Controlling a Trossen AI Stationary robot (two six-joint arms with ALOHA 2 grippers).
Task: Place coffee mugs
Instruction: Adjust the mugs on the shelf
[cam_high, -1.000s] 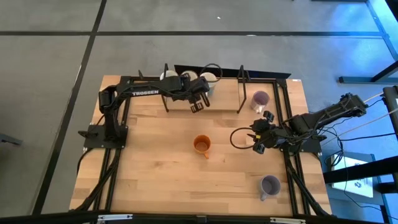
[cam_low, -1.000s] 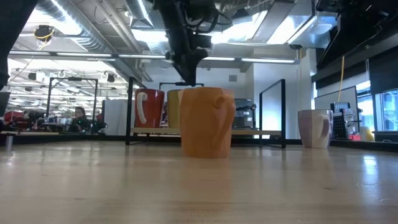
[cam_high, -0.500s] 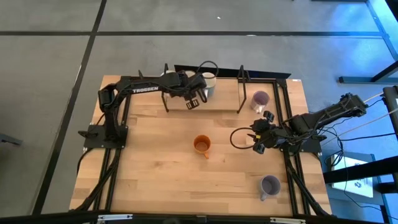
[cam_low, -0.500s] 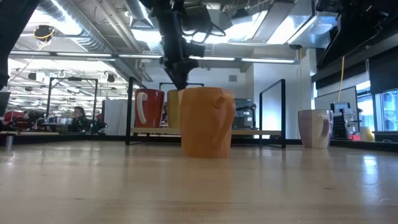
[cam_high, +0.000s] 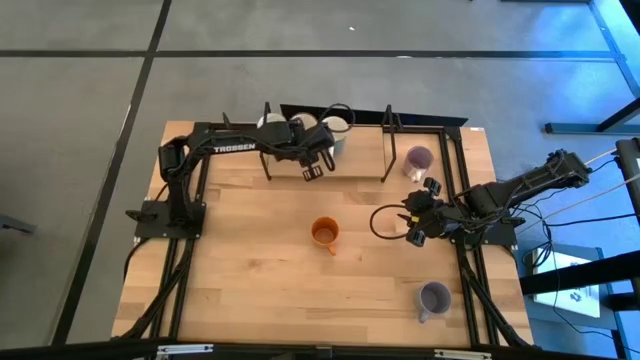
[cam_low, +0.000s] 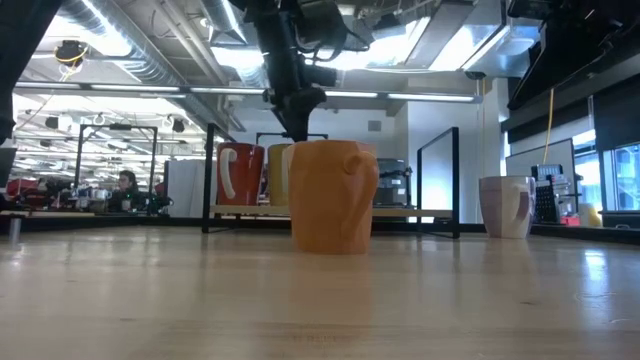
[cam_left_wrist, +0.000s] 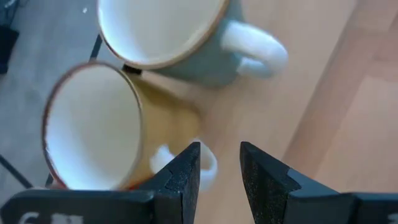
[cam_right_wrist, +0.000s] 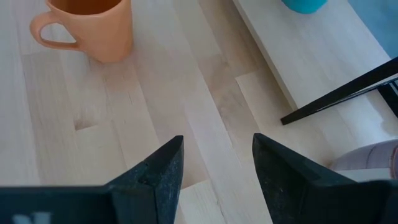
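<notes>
I see one mug near the middle of the desk, another at the near right corner, a third far right. More mugs cluster at the far edge, with my left gripper just before them.

Only readable txt: "TROSSEN", white letters on left arm, high view. Nothing legible on mugs, desk or elsewhere.

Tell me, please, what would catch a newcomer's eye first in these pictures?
Probably the orange mug, standing alone mid-table and central in the low view. Next, the left gripper, open and empty, at the far edge by the mugs on the rack, while the right gripper waits, open, at the right.
</notes>
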